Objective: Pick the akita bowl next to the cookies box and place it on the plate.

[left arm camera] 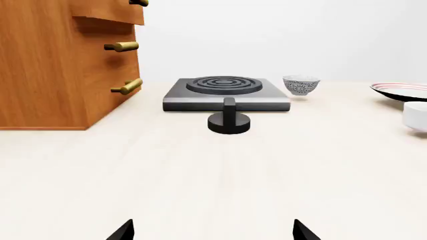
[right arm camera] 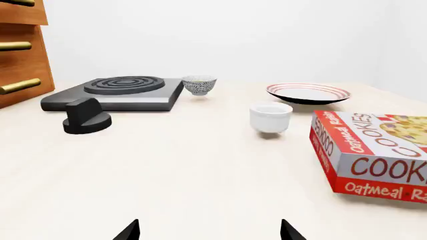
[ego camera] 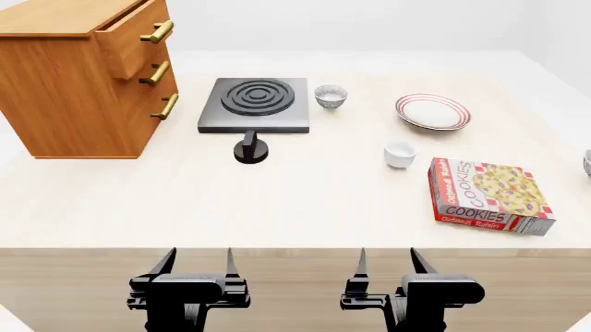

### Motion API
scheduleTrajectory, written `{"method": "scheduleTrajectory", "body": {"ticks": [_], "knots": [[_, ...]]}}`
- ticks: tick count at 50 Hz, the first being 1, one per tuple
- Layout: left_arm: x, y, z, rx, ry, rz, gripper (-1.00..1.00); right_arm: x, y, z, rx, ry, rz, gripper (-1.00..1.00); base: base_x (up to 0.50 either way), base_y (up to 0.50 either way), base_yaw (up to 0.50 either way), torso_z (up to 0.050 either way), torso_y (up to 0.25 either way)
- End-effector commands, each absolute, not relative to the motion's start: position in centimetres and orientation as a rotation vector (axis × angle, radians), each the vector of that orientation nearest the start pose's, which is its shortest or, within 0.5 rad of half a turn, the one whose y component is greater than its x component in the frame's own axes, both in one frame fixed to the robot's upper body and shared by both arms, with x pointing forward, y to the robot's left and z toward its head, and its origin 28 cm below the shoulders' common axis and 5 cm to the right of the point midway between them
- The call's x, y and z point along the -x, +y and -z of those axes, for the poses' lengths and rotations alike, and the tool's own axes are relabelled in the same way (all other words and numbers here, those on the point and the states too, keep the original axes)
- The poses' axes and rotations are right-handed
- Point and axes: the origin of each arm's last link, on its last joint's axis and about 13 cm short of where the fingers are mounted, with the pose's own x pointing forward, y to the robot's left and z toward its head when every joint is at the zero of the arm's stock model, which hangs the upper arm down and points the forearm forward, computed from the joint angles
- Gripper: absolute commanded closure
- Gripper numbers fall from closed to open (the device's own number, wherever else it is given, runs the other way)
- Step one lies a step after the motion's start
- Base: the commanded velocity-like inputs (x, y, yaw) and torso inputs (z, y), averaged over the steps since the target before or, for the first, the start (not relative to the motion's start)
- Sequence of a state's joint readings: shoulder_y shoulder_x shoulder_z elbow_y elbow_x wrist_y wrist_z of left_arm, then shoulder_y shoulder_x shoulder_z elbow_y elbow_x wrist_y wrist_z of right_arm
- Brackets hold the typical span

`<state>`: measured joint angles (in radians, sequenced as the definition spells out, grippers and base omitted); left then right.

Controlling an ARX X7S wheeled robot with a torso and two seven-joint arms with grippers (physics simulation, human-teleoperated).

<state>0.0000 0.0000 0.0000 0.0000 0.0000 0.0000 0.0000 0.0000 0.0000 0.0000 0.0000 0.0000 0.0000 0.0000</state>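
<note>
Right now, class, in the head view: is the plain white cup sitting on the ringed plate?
No. The white cup stands on the bare table, apart from the plate.

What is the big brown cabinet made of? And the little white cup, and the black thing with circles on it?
The cabinet looks like varnished wood: orange-brown grain, with shiny brass-looking handles. The white cup looks like glazed ceramic, smooth and plain. The black burner looks like dark matte metal with raised rings on top, though as a render it could equally be plastic.
</note>
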Motion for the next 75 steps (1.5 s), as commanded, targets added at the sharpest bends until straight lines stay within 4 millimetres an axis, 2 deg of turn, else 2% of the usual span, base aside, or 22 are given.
{"method": "scheduleTrajectory", "body": {"ticks": [1,10,47,49,52,55,58,62,67,75], "knots": [[-21.1,20.5,-1.1,-0.011,0.010,0.005,-1.00,-21.0,-9.6,-1.2,0.009,-0.005,0.004,-1.00,0.00,0.00,0.00,0.000,0.000],[-21.1,20.5,-0.8,-0.021,0.028,0.016,-1.00,-20.9,-9.6,-1.3,0.013,0.000,-0.019,-1.00,0.00,-0.02,0.00,0.000,0.000],[-21.2,20.4,-0.9,-0.034,0.035,0.022,-1.00,-21.1,-10.0,-1.5,0.008,-0.010,-0.006,-1.00,0.00,-0.50,0.00,0.000,0.000],[-21.9,20.6,-2.1,-0.055,0.072,0.015,-1.00,-21.6,-10.2,-2.9,-0.003,-0.008,-0.010,-1.00,0.00,-0.08,0.00,0.000,0.000],[-23.0,21.2,-4.9,-0.050,0.070,0.028,-1.00,-22.8,-10.7,-5.9,-0.034,0.002,-0.032,-1.00,0.00,0.00,0.00,0.000,0.000],[-24.4,22.1,-9.4,-0.115,0.022,0.004,-1.00,-24.2,-11.0,-9.9,0.000,-0.020,-0.028,-1.00,0.00,0.00,0.00,0.000,0.000],[-24.8,22.3,-11.3,-0.116,-0.011,-0.003,-1.00,-25.3,-11.5,-12.2,0.005,-0.032,-0.028,-1.00,0.00,0.00,0.00,0.000,0.000],[-25.0,22.4,-11.6,-0.085,-0.011,0.016,-1.00,-25.6,-11.9,-12.6,-0.018,-0.029,-0.023,-1.00,0.16,0.00,0.00,0.000,0.000],[-25.1,22.4,-10.9,-0.084,0.000,0.011,-1.00,-25.4,-11.8,-12.0,-0.010,-0.030,-0.017,-1.00,0.50,0.00,0.00,0.000,0.000],[-25.2,22.5,-10.9,-0.084,-0.004,0.012,-1.00,-25.6,-11.7,-11.6,-0.012,-0.006,-0.025,-1.00,0.50,0.00,0.00,0.000,0.000]]}}
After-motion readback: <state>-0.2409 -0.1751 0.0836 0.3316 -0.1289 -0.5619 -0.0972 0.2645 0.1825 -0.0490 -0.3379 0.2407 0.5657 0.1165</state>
